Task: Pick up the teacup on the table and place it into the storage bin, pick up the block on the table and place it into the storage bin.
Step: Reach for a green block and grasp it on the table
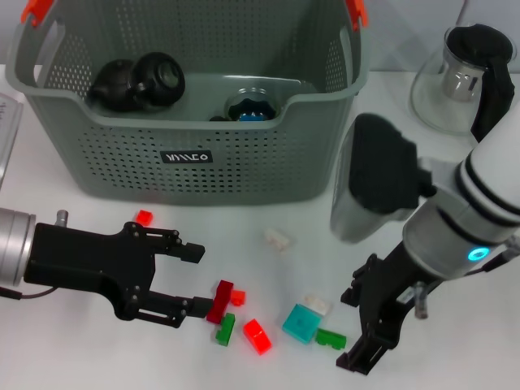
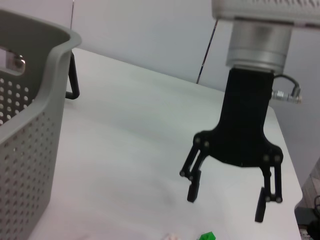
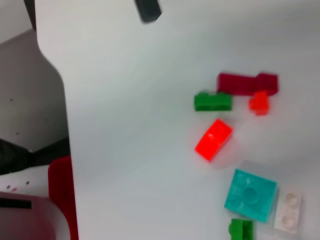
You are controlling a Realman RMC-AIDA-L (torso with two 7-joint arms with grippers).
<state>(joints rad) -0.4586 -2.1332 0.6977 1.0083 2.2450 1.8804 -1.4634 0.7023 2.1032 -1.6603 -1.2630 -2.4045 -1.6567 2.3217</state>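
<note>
Blocks are lying in a bunch near the front edge of the tabletop (image 1: 73, 203): two dark red (image 1: 219, 300), three bright red (image 1: 257, 335), two green (image 1: 331, 338), one teal (image 1: 301, 323) and two white (image 1: 278, 238). The left gripper (image 1: 192, 280) is hanging spread wide just beside the dark red block, gripping nothing. The right gripper (image 1: 366, 325) is hovering near the green block with fingers apart, empty too. The storage bin (image 1: 195, 154) is sitting at the back edge, with two dark teacups (image 1: 158, 79) inside.
</note>
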